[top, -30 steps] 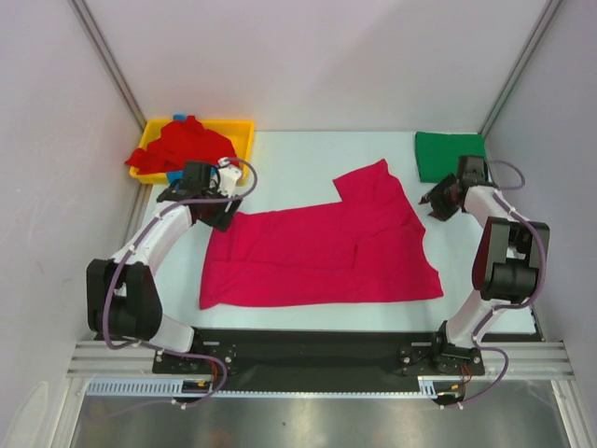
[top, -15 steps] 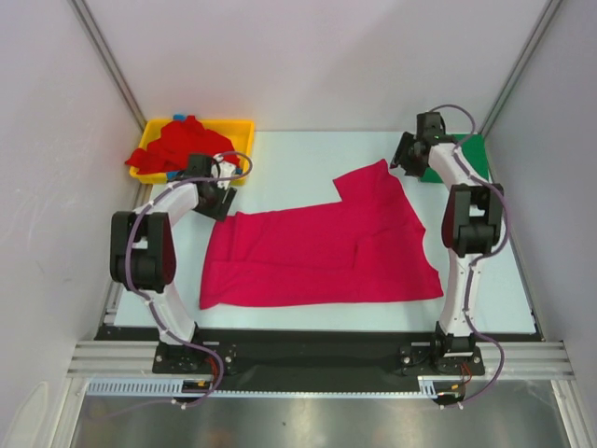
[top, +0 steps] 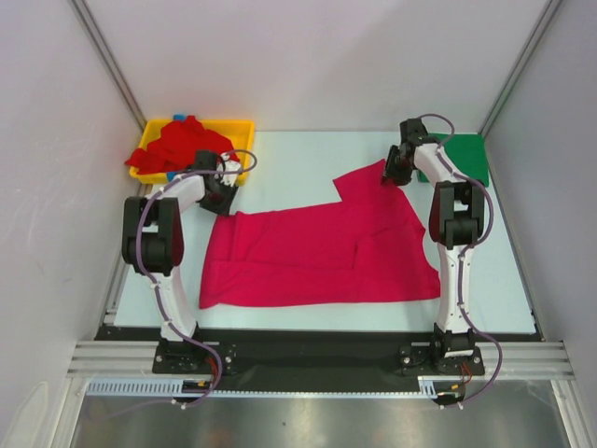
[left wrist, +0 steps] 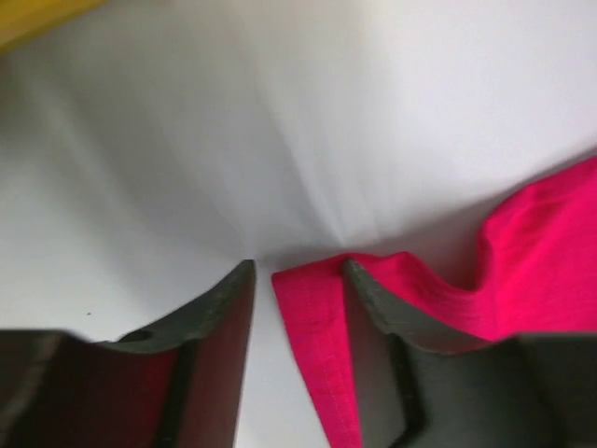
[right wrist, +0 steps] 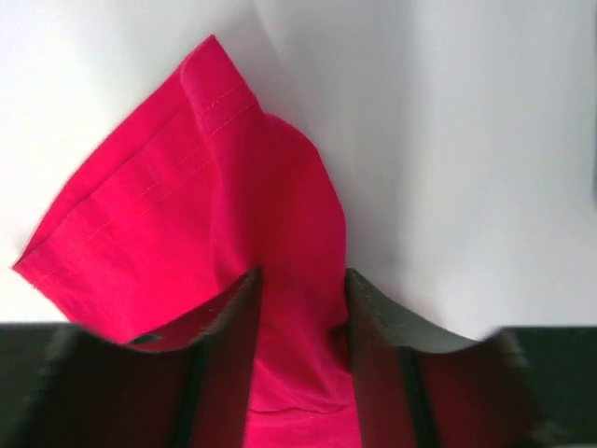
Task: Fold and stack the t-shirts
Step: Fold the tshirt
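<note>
Magenta t-shirt (top: 317,252) is floppy, so grab corners: left tool (left wrist: 298,271) half-open around its corner, right tool (right wrist: 301,275) half-open straddling the sleeve.

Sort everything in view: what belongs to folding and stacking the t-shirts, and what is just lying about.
Belongs to the job:
- magenta-pink t-shirt, spread on the table
- green t-shirt, folded at the far right corner
- red t-shirt and blue t-shirt, heaped together

Just lying about:
- yellow tray, which only holds that heap
</note>
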`<state>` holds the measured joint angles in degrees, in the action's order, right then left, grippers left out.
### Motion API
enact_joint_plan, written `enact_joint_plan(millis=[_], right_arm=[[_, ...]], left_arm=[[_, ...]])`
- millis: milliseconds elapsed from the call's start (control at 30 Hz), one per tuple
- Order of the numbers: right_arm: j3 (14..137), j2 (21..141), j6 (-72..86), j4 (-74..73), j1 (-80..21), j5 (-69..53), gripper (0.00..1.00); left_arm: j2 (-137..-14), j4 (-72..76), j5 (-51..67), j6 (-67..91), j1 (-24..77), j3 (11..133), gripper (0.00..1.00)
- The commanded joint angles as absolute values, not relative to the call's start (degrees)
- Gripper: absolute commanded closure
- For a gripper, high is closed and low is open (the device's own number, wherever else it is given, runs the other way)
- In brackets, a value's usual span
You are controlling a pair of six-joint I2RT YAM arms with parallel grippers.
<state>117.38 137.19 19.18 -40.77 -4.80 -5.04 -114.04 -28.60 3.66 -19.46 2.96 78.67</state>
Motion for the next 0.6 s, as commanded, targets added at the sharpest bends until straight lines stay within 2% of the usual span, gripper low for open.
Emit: enact_joint_plan(millis=[0,33,100,133,200,333,567], right_arm=[[117.0,135.1,19.4,-41.3,-4.6,-6.5,0.6],[116.1,134.9,19.6,-40.7,-4.5,-6.7,0.72],[115.9,133.9,20.6,-40.8,-4.1,-6.9,0.83],[115.8,133.2,20.7,-41.2,-4.0,-6.9,0.93],[115.1,130.1,20.7,-40.7,-3.1,-7.1,1.0],[110.3,122.2,19.4,-38.9,-1.9,-8.3,1.0],[91.6,105.0,17.8,-34.0,-1.7,-7.0,1.0]], left_arm=[[-115.7,-31.7,6.6,-19.8,3.0,79.3,0.55],[-115.1,-31.6,7.0,-20.4,3.0,78.7,0.65],[-114.7,-31.1,7.0,-20.7,3.0,77.8,0.89],[-113.9,-31.5,7.6,-20.8,2.9,77.9,0.99],[-112.1,-31.8,8.2,-21.4,2.8,77.7,1.0],[-104.3,-29.6,7.2,-24.5,1.9,75.8,1.0],[-96.1,-29.3,4.5,-30.2,0.4,71.1,1.0]])
